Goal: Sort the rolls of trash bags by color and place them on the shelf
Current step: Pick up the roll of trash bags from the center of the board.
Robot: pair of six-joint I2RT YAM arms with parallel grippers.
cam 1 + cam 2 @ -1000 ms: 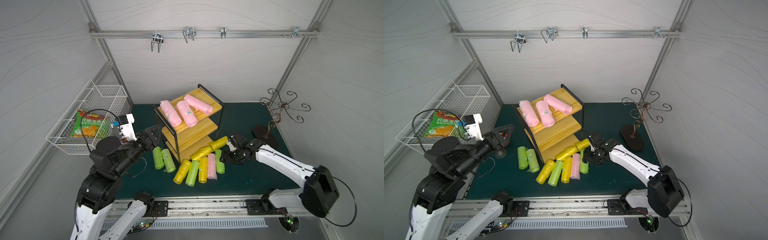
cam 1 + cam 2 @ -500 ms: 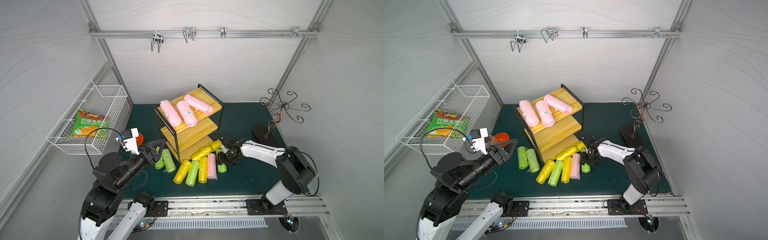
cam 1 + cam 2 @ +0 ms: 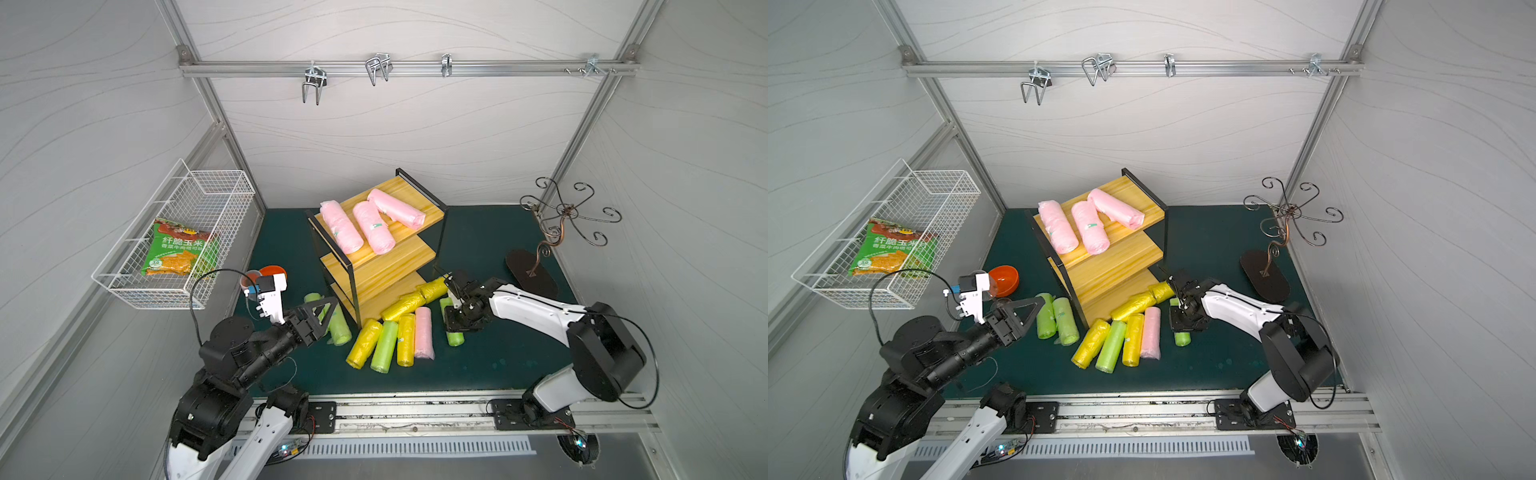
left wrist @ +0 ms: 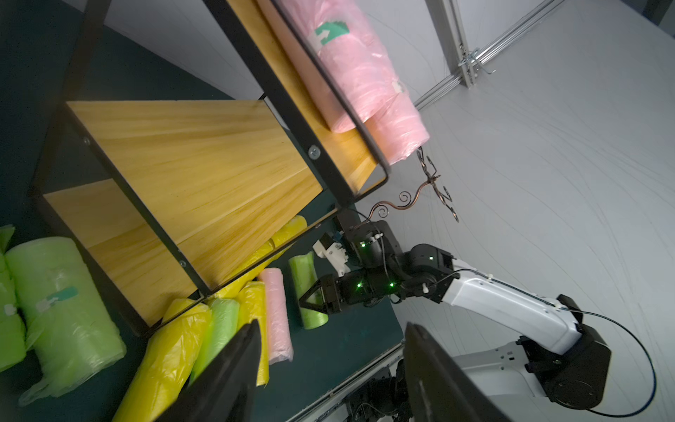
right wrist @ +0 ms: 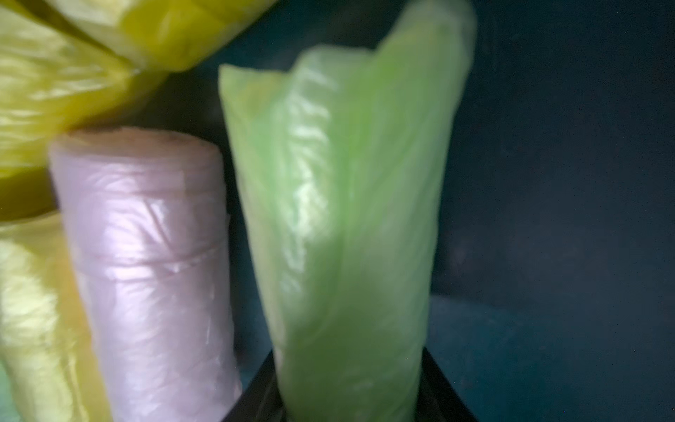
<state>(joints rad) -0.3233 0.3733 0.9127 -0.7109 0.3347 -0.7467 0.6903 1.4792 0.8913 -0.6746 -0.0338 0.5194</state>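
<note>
The shelf (image 3: 386, 270) stands mid-mat with three pink rolls (image 3: 374, 228) on its top board. Two yellow rolls (image 3: 405, 305) lean on its lowest board. In front lie yellow, green, yellow and pink rolls (image 3: 424, 332) side by side. My right gripper (image 3: 451, 318) is shut on a lime green roll (image 3: 455, 338) lying just right of the pink one; its fingers press both sides of this roll (image 5: 347, 219). My left gripper (image 3: 328, 309) hangs open and empty above two green rolls (image 3: 338, 328) left of the shelf, with its fingers (image 4: 252, 336) wide apart.
A white wire basket (image 3: 208, 195) on the left wall holds a snack packet (image 3: 178, 249). An orange bowl (image 3: 272, 272) sits behind my left gripper. A curly metal hook stand (image 3: 532, 274) stands at the right of the mat. The shelf's black frame is close to both grippers.
My right gripper has settled over the lime green roll and closed on it. My left arm has come down and forward, toward the green rolls beside the shelf.
</note>
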